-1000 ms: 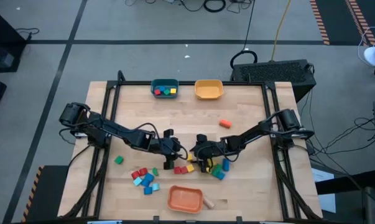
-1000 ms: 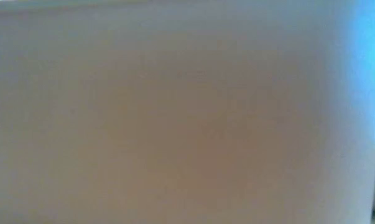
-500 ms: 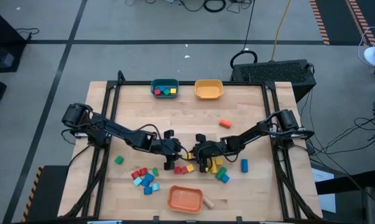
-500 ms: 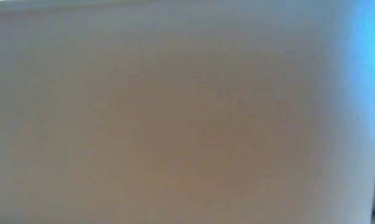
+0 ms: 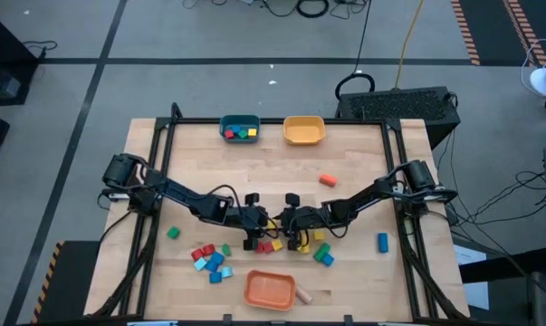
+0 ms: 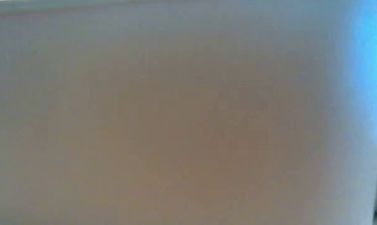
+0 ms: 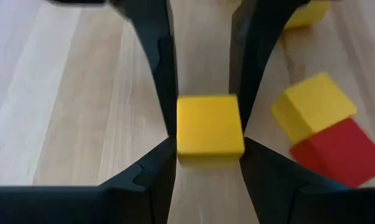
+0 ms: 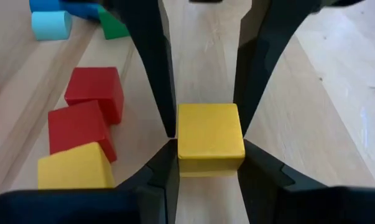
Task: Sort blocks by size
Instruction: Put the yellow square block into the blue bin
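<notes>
My left gripper (image 5: 254, 239) and my right gripper (image 5: 295, 241) face each other near the table's middle, toward its near edge. Both have the same yellow cube between their fingers, seen in the left wrist view and in the right wrist view. Red and yellow cubes (image 5: 269, 245) lie on the table between the two grippers. Yellow, green and blue blocks (image 5: 320, 251) lie just right of them. A blue block (image 5: 382, 242) lies alone near the right edge. The low view shows only a blur. My left gripper has the yellow cube between its two fingers. The fingers slant down from the table's left. I cannot tell whether the cube rests on the wood. My right gripper pinches the same yellow cube by two opposite sides (image 8: 182, 138) between its two fingers. The fingers slant down from the table's right. The cube sits square between them, low over the wood.
A teal bowl (image 5: 239, 128) holding small blocks and a yellow bowl (image 5: 303, 129) stand at the far edge. An orange bowl (image 5: 271, 288) stands at the near edge beside a wooden block (image 5: 303, 294). A block cluster (image 5: 209, 258), a green cube (image 5: 173, 233) and an orange block (image 5: 327, 179) lie apart.
The lone blue block has travelled from beside the right gripper toward the table's right edge. My left gripper has sunk and edged toward the table's middle. My right gripper has stayed in place.
</notes>
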You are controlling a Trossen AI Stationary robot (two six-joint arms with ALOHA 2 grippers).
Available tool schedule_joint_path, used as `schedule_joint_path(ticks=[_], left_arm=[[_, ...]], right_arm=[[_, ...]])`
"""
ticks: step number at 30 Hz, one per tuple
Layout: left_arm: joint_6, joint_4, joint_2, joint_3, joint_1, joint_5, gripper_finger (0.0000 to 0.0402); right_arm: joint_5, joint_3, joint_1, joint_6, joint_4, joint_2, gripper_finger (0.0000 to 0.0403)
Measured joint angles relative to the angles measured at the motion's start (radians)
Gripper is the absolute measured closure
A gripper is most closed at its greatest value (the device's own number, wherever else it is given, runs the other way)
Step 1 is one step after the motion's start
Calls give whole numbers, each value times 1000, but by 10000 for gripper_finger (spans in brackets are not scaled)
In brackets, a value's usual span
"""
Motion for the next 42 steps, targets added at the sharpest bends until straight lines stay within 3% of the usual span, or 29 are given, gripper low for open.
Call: schedule_joint_path(ticks=[9, 18, 24, 30, 35, 42], left_arm=[[29, 36, 0, 0, 0, 5, 227], [25, 29, -1, 0, 0, 1, 264], [31, 20, -11, 0, 12, -71, 264], [-14, -47, -84, 0, 72, -79, 264], [-5, -157, -164, 0, 169, -143, 264], [90, -204, -252, 0, 374, -140, 264]], right_arm=[[-2, 0, 1, -1, 0, 0, 292], [1, -1, 1, 0, 9, 0, 290], [10, -1, 0, 12, 16, -1, 190], [104, 2, -1, 93, -19, -5, 109], [91, 0, -2, 107, -39, -3, 95], [96, 0, -2, 108, -53, -3, 103]])
